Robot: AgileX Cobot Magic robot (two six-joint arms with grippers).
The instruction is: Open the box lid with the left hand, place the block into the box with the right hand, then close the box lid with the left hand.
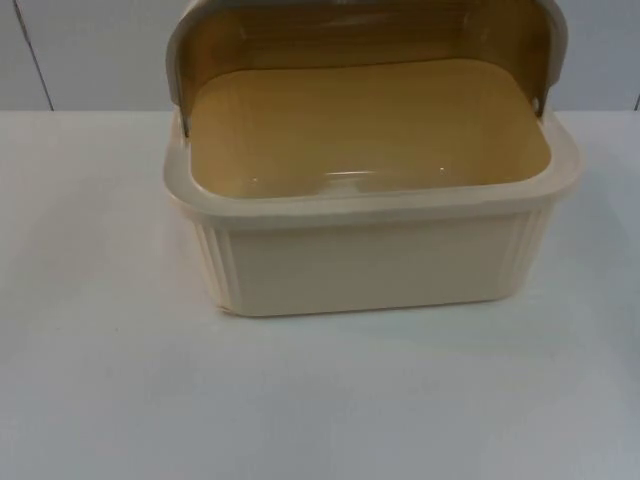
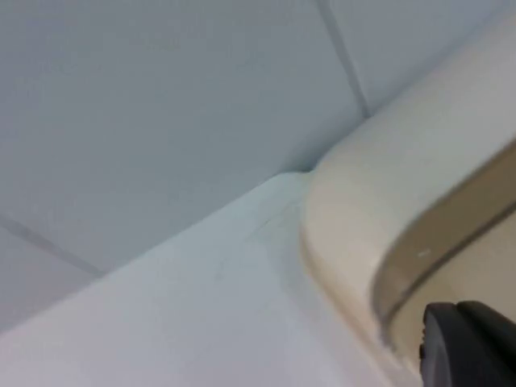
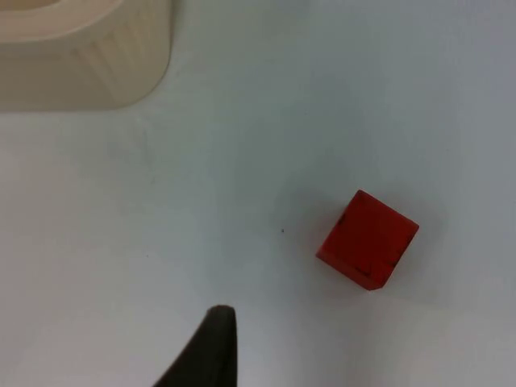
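1. At the box's (image 1: pixel 370 200) left rear corner, my left gripper (image 2: pixel 468 343) sat against the raised lid (image 1: pixel 360 30); I couldn't tell its spread.
2. The box stood open and empty.
3. My right gripper (image 3: pixel 205 347), spread unclear, hovered over bare table (image 3: pixel 242 201); the red block (image 3: pixel 368 239) lay near, apart from the box, one corner toward me.
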